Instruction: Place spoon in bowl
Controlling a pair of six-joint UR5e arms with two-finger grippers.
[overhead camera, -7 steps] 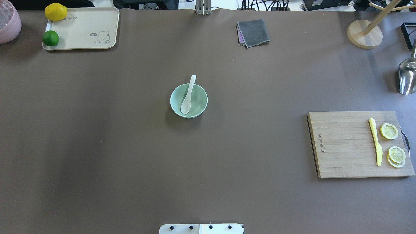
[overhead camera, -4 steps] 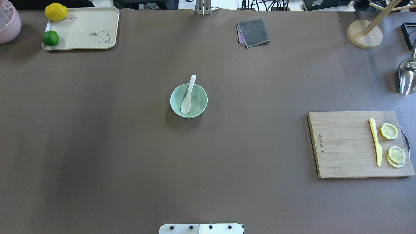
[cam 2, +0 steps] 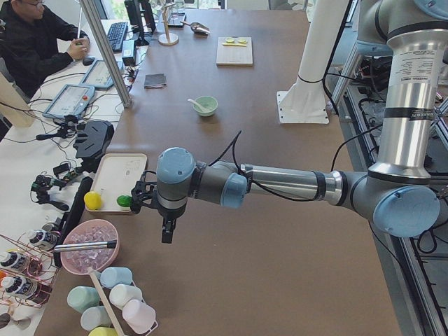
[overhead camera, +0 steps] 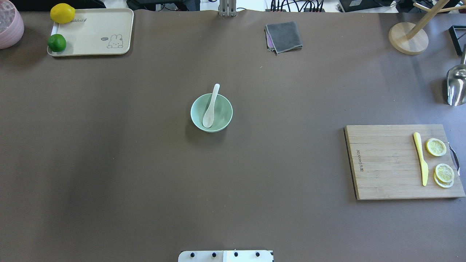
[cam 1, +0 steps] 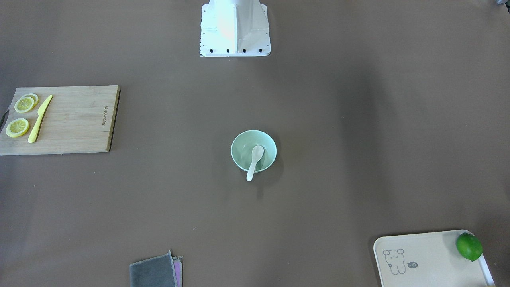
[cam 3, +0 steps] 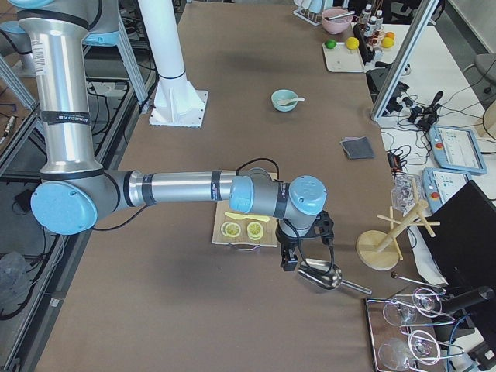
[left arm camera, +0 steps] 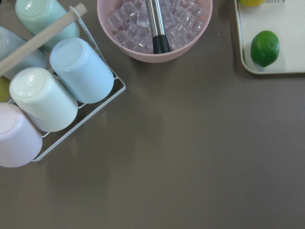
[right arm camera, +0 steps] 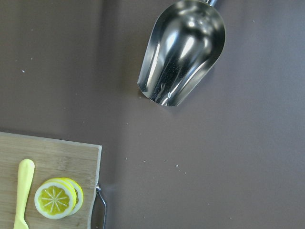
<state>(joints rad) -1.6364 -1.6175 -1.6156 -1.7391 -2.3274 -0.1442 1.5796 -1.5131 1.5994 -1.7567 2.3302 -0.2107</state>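
The white spoon (overhead camera: 210,109) lies in the mint-green bowl (overhead camera: 226,115) at the table's middle, scoop down inside, handle resting over the far rim. Both also show in the front-facing view, the spoon (cam 1: 255,156) in the bowl (cam 1: 239,144). My left gripper (cam 2: 168,234) hangs over the table's left end near the pink ice bowl, far from the green bowl (cam 2: 206,106). My right gripper (cam 3: 288,262) hangs over the right end beside the metal scoop. I cannot tell whether either is open or shut. Neither holds anything visible.
A cutting board (overhead camera: 386,163) with a yellow knife (overhead camera: 420,158) and lemon slices lies at right. A metal scoop (right arm camera: 183,50) lies beyond it. A tray (overhead camera: 94,32) with lime and lemon, a pink ice bowl (left arm camera: 128,47) and racked cups (left arm camera: 81,69) stand at left. A grey cloth (overhead camera: 284,36) lies far.
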